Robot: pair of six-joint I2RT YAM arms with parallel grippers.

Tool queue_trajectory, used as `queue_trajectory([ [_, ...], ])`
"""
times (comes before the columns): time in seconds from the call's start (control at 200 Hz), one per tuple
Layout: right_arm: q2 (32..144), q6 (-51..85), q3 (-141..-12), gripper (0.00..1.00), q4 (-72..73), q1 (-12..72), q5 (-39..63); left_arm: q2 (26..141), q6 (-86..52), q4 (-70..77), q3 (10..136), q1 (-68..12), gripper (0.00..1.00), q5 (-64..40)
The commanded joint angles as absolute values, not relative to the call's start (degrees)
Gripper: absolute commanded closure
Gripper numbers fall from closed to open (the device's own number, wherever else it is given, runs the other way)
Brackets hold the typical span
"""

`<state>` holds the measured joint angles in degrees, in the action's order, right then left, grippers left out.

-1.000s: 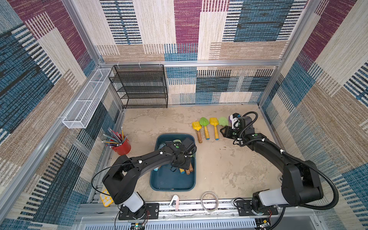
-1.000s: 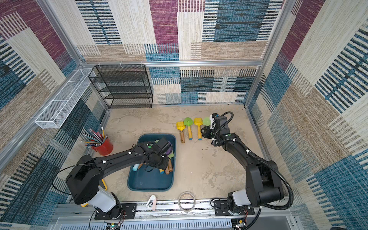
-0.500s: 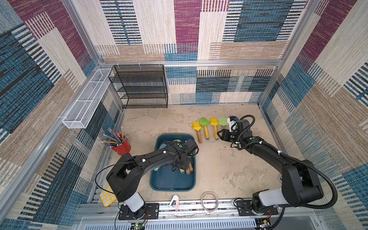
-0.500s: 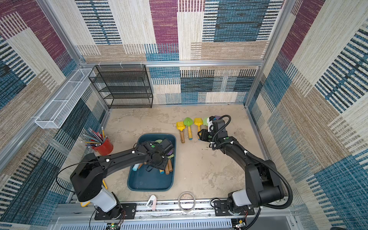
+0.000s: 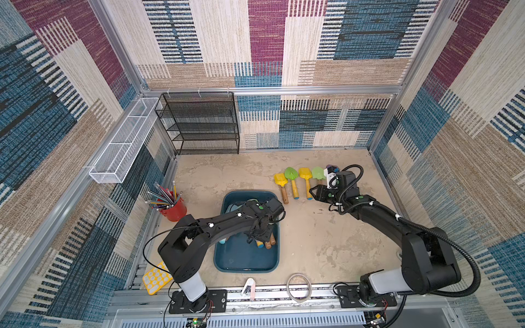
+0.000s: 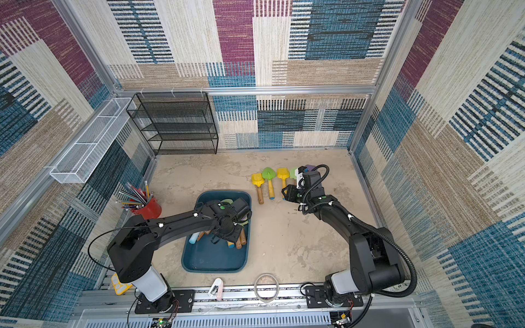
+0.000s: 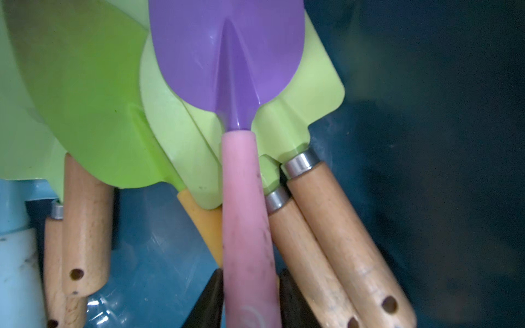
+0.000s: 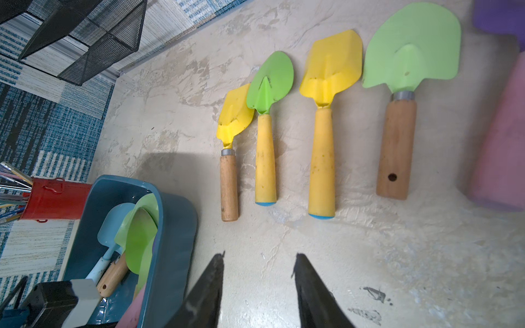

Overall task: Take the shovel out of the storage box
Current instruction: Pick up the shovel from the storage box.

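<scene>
the left gripper (image 7: 250,277) is down inside the storage box (image 5: 245,258), its two black fingers (image 7: 211,301) closed against either side of the pink handle (image 7: 247,221) of the purple shovel (image 7: 227,56). that shovel lies on top of the pile in the box, its blade over a pale green blade (image 7: 306,93) and a bright green blade (image 7: 85,99); two wooden handles (image 7: 341,227) lie just beside the pink one, and a light blue handle (image 7: 14,269) shows at the frame edge. in both top views the box sits on the table (image 5: 312,241) near the front rail, the left arm (image 5: 216,221) bent over it. the right gripper (image 8: 258,264) hovers over bare table, fingers parted, nothing between them. just beyond it a row of four shovels (image 8: 322,159) lies on the table, blades toward the back wall; a fifth shovel (image 8: 505,142), purple and pink, is blurred at the frame edge. a red cup of pencils (image 5: 174,210) stands left of the box, and the black mesh rack (image 5: 201,125) is against the back wall
</scene>
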<state>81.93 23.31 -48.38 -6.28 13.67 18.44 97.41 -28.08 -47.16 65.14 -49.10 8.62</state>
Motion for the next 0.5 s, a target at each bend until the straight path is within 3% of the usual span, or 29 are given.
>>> queue_trajectory([
  [0.0, 81.94, 23.56, -48.97, 0.57, -4.30, 13.89, 18.69, 97.42, -27.21, -47.44, 65.57, -49.04, 0.69, 8.36],
  [0.125, 81.75, 23.49, -49.21, 0.57, -4.64, 14.05, 18.54, 96.59, -27.58, -47.37, 65.42, -49.04, 0.77, 8.93],
  [0.496, 79.26, 24.85, -48.22, 0.57, -4.35, 15.97, 18.93, 90.82, -29.59, -50.13, 64.20, -48.63, 0.85, 10.94],
])
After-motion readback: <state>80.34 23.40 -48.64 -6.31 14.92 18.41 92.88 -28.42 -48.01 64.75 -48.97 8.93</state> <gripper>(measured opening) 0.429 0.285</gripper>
